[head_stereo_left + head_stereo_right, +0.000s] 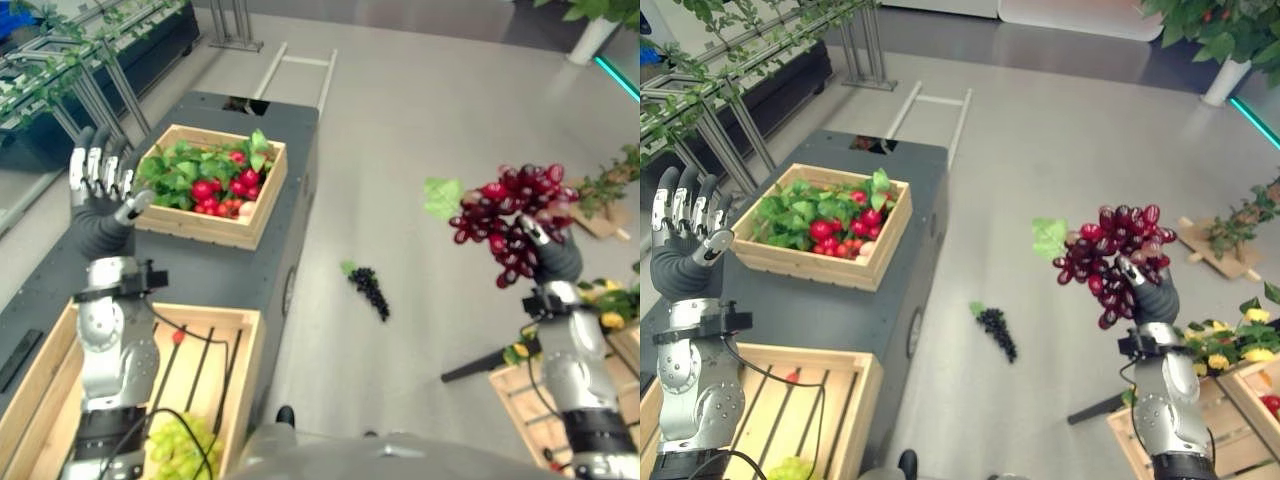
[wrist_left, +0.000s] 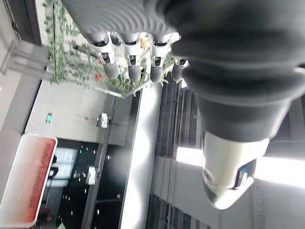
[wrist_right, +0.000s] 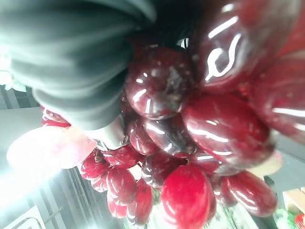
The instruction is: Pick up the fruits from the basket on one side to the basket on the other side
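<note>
Here the right hand [image 1: 1148, 292] is raised above the grey floor, its fingers curled round a bunch of glossy dark red grapes [image 1: 1110, 252] with a pale green leaf [image 1: 1048, 237] at one end; the bunch hangs over the hand and in the right wrist view the shiny grapes press right against the dark ribbed cover. The left hand [image 1: 682, 232] is held up on the other side with its fingers straight and spread, holding nothing, just beside a light wooden slatted crate [image 1: 212, 226] packed with red fruit and green leaves [image 1: 210, 175], which sits on a dark grey table [image 1: 230, 275]. A second light wooden crate [image 1: 225, 345] stands at the near end of the same table, with a bunch of green grapes [image 1: 182, 445] in its near corner and a small red fruit [image 1: 178, 337] on its slats. A small bunch of dark purple grapes [image 1: 370, 290] lies on the floor between the table and the right arm. Low on the right, a third wooden crate [image 1: 1130, 430] raised off the floor has yellow flowers with green leaves [image 1: 1225, 345] beside it.
</note>
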